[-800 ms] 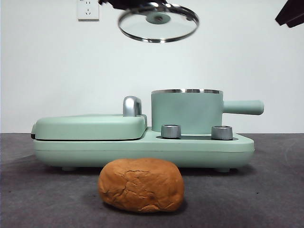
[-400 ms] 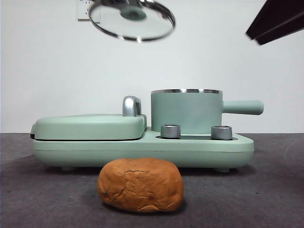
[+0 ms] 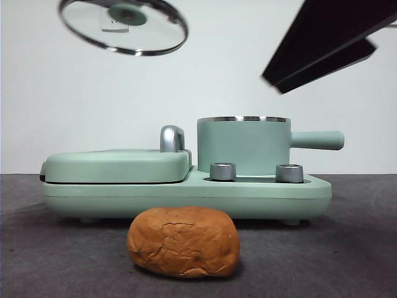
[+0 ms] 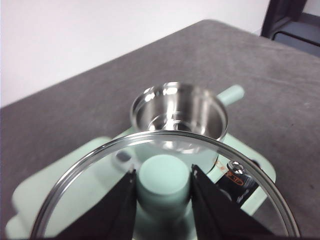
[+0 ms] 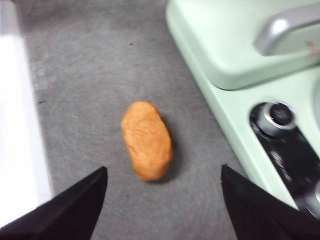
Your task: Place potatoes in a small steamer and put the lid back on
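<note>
- Right now the left gripper [image 4: 164, 200] is clamped on the mint-green knob [image 4: 164, 176] of the lid [image 3: 123, 26], jaws pressed to the knob's two sides; lid hangs high in the air, tilted, above the griddle cover [image 3: 118, 165] and well clear of everything below.
- Lid: clear glass disc w/ shiny steel rim; wall socket shows through the glass in front view.
- Small steamer [image 3: 244, 145] sits uncovered on the right part of the appliance base [image 3: 186, 197]; mint-green cylinder, steel rim, straight side handle [image 3: 317, 140] pointing right. Left wrist view shows its polished steel inside, nothing in it.
- Right gripper [image 5: 162, 200] hovers over the table [image 3: 360, 248], jaws spread wide apart, holding nothing; in front view it enters as a big dark wedge from the top right corner, above & right of the steamer, open air between them.
- Potato [image 3: 183, 241] lies on the table's near edge, just in front of the base, not touching it; orange-brown, rounded oblong, matte cracked skin. In right wrist view it lies ahead of the open jaws, roughly between their lines, w/ bare table all round it.
- Table: dark grey, slightly fibrous, mat-like surface.
- Two metal dials [image 3: 223, 171] on the base's front below the steamer; chrome latch handle [image 3: 172, 138] stands btw griddle cover and steamer.
</note>
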Robot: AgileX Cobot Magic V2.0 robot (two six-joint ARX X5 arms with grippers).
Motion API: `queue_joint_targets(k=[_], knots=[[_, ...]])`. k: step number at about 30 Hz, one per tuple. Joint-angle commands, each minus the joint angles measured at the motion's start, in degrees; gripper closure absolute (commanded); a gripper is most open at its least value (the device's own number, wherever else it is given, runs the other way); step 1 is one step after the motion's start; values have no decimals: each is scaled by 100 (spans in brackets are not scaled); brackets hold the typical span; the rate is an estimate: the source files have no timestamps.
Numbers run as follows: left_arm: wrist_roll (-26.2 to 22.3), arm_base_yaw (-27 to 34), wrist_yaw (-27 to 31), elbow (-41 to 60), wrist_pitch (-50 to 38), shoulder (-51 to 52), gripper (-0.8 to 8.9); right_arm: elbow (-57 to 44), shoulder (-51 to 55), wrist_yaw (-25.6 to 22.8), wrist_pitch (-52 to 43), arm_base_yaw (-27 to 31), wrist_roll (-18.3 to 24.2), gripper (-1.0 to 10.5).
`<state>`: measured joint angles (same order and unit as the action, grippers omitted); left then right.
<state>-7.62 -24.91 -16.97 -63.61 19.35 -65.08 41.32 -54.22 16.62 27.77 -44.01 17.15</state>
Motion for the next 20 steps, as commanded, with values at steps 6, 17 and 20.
queue_joint_targets(k=[6, 17, 20], knots=[[249, 17, 70, 216, -177, 570, 801, 92, -1036, -7, -721, -422, 37, 541], [258, 20, 350, 216, -103, 710, 801, 92, -2277, -4, -1530, -693, 39, 506], [256, 20, 350, 216, -107, 710, 801, 92, -2579, -17, -1674, -697, 39, 504]])
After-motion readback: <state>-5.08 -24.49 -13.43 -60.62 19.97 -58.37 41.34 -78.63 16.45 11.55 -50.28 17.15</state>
